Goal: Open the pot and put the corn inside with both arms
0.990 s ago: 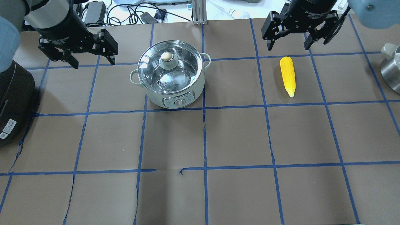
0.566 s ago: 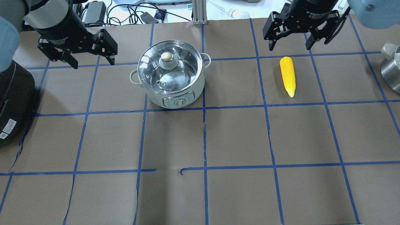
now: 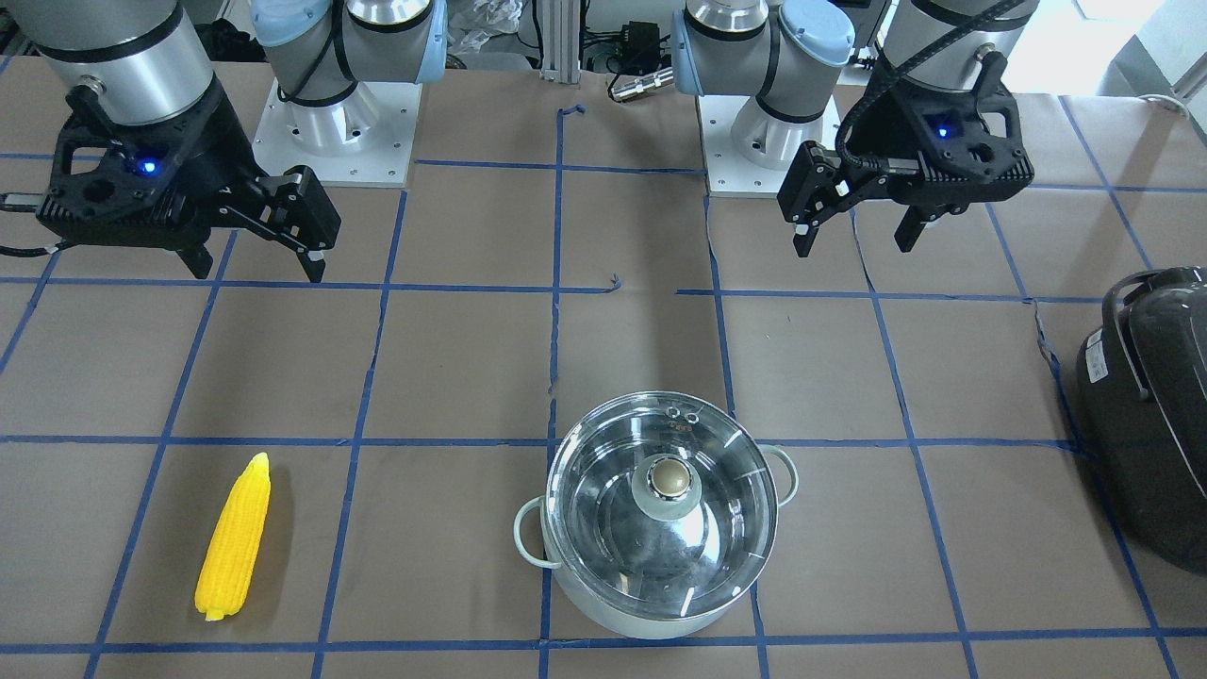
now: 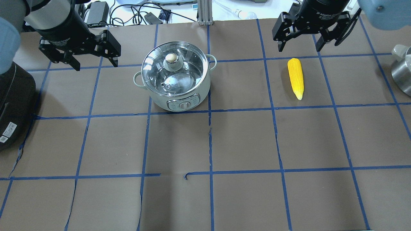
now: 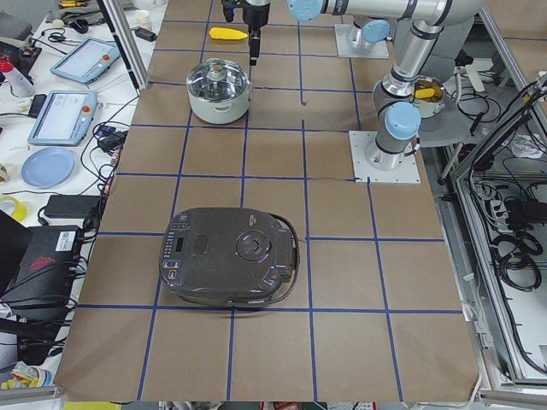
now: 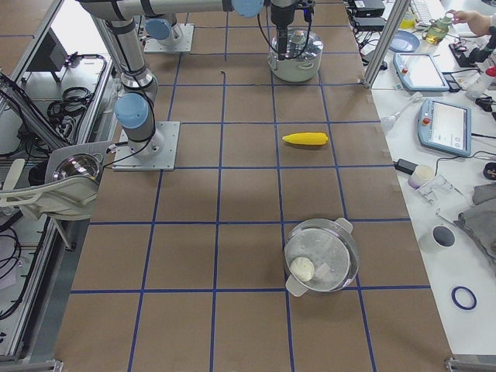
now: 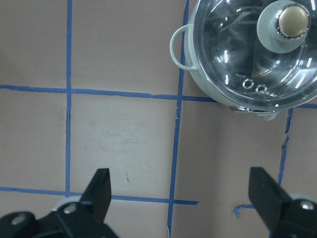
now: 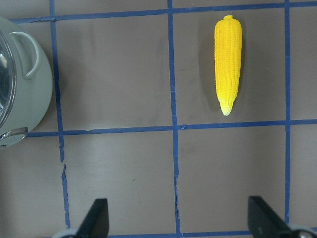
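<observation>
The steel pot point(image 4: 160, 98) stands on the table left of centre, its glass lid point(image 4: 184, 75) with the beige knob point(image 4: 171, 58) on it. It also shows in the front view point(image 3: 603, 613) and the left wrist view point(image 7: 208, 84). The yellow corn point(image 4: 295, 78) lies flat to the pot's right, and shows in the front view point(image 3: 234, 538) and the right wrist view point(image 8: 228, 62). My left gripper point(image 4: 96, 65) hovers open and empty to the pot's left. My right gripper point(image 4: 300, 49) hovers open and empty just beyond the corn's thick end.
A large dark grey appliance point(image 4: 13, 102) sits at the table's left edge. A second steel pot point(image 4: 401, 73) without a lid stands at the right edge. Cables and devices point(image 4: 135, 12) lie beyond the far edge. Blue tape lines grid the brown table.
My right gripper has drifted a little to the right, still open. The left gripper, the pot and the corn have hardly moved.
</observation>
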